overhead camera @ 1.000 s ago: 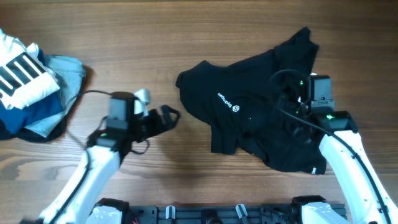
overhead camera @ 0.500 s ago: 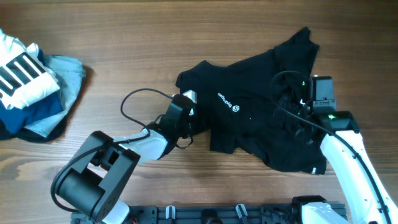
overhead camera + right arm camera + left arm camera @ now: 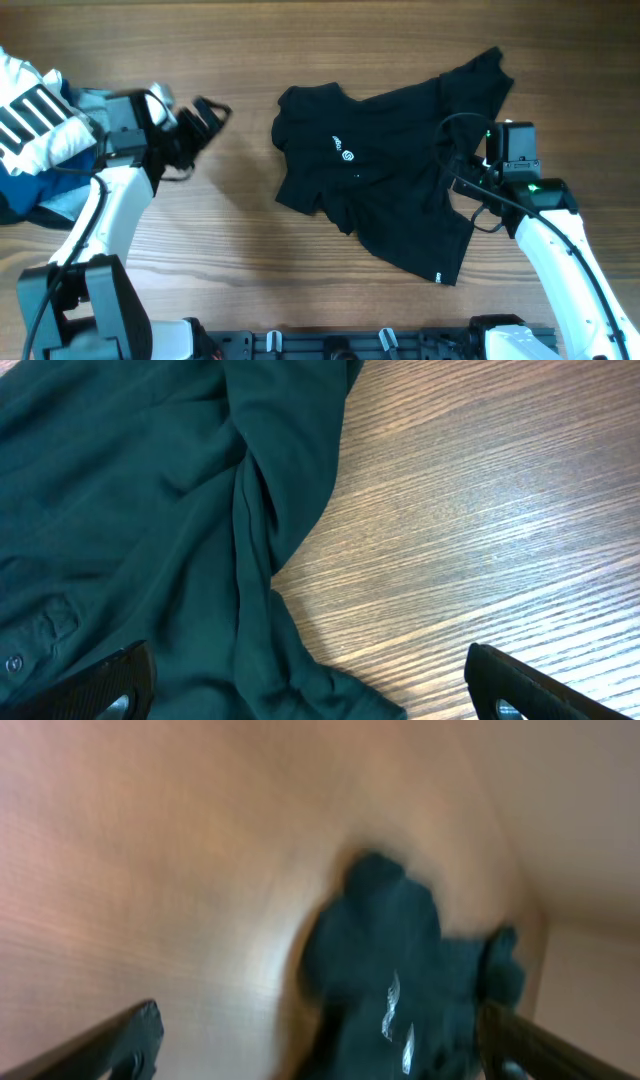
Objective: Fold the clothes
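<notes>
– Now, what did each gripper hold?
– Nothing. The right gripper [image 3: 468, 168] stood fully spread over the right side of the black shirt [image 3: 385, 180], clamping no cloth. The left gripper [image 3: 208, 118] gaped wide over bare table [image 3: 300, 60], well apart from the shirt.
– Progress?
– Judged barely begun. The shirt lay mid-table, logo up, rumpled. Every fold remained.
– Containers?
– None visible, only a loose pile of other garments [image 3: 45, 130] far left.
</notes>
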Available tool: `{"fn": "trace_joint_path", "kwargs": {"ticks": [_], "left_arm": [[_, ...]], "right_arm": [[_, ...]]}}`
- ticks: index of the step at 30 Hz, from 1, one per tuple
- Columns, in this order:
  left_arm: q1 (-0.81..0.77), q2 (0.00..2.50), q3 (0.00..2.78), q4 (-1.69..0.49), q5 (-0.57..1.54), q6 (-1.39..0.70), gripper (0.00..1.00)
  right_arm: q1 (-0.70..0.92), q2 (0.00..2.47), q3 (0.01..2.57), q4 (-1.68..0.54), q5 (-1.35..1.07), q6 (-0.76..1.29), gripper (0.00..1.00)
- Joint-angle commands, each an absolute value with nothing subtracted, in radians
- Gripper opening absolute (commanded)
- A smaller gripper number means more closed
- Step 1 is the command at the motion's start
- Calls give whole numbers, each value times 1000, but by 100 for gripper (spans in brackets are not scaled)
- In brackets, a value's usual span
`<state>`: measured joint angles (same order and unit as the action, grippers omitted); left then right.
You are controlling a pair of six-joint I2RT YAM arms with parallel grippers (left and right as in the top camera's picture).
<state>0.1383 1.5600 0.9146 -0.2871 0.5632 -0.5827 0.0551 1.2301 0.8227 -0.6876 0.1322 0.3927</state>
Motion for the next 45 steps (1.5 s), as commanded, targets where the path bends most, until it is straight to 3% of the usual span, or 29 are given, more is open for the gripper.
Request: {"fn": "trace_joint_path", "kwargs": {"ticks": [1,6,10,12,13,14,16,20,23,26,28,33,36,41,42,45], "left_arm": [[37,1566,896,-544,653,-560,100],[-203,1636,884,-498,500,-561,100],[-331,1721,884,-213,160,-561,98],[-356,1766,884,-97,125,-561,93],[-366,1792,884,-45,130,-561,86],[-377,1824,884,3,130,-561,66],[-381,1856,884,31,141,-561,4],[-316,1801,925,31,118,-443,4],[-155,1751,1069,25,48,-323,4],[22,1750,1246,-66,83,-355,5],[54,1750,1251,-187,265,-355,100],[35,1750,1244,-819,310,-355,100],[35,1750,1235,-1019,254,-355,100],[35,1750,1061,-887,194,-456,100],[35,1750,1024,-827,215,-461,97],[35,1751,947,-675,312,-461,73]], "right_arm": [[51,1220,824,-680,134,396,100],[51,1220,824,-691,132,396,100],[51,1220,824,-706,130,395,100],[51,1220,824,-710,130,396,100],[51,1220,824,-710,131,395,100],[51,1220,824,-710,130,396,100],[51,1220,824,-712,131,396,100],[51,1220,824,-711,131,395,100],[51,1220,824,-709,131,396,100],[51,1220,824,-709,130,396,100],[51,1220,824,-708,130,396,100],[51,1220,824,-708,129,396,100],[51,1220,824,-676,-43,308,96],[56,1237,831,-653,-191,178,93],[65,1256,849,-658,-210,167,93],[123,1340,962,-667,-231,157,93]]}}
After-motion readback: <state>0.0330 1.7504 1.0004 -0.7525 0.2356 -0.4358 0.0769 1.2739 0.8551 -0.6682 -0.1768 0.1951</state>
